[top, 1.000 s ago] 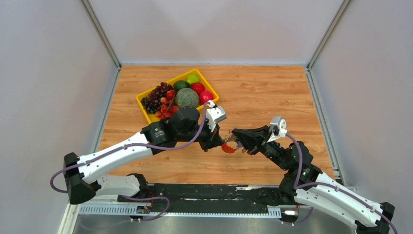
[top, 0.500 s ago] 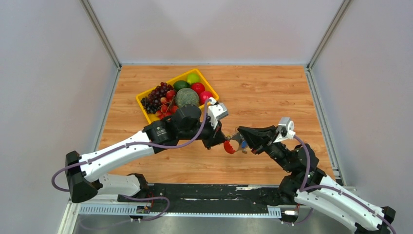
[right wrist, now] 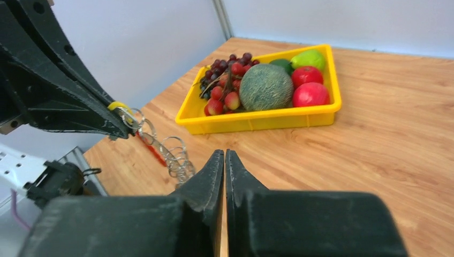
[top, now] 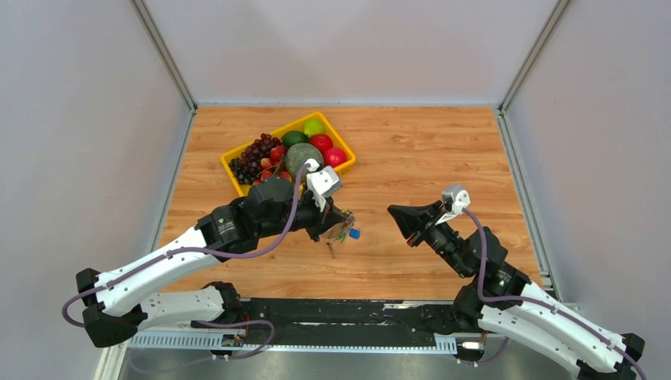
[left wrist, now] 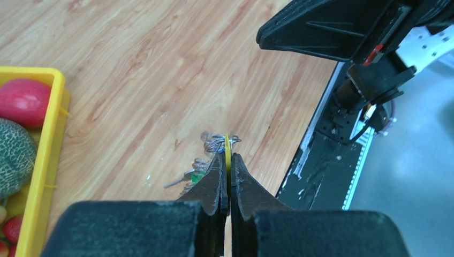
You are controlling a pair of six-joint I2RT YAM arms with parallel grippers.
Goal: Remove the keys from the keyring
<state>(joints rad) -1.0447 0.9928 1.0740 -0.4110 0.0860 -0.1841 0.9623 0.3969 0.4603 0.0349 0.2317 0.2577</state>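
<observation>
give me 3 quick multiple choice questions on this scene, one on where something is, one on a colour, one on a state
1. Where does the keyring hang?
A. inside the fruit tray
B. from the left hand
C. from the right hand

2. What colour is the key pinched in the left hand?
A. yellow
B. white
C. purple

3. How is the right hand?
A. open wide
B. half open
C. shut and empty

Answers:
1 B: the rings dangle below the left hand, apart from the yellow tray and from the right hand.
2 A: the yellow key sticks out between its closed fingers.
3 C: its fingers meet with nothing between them.
</observation>
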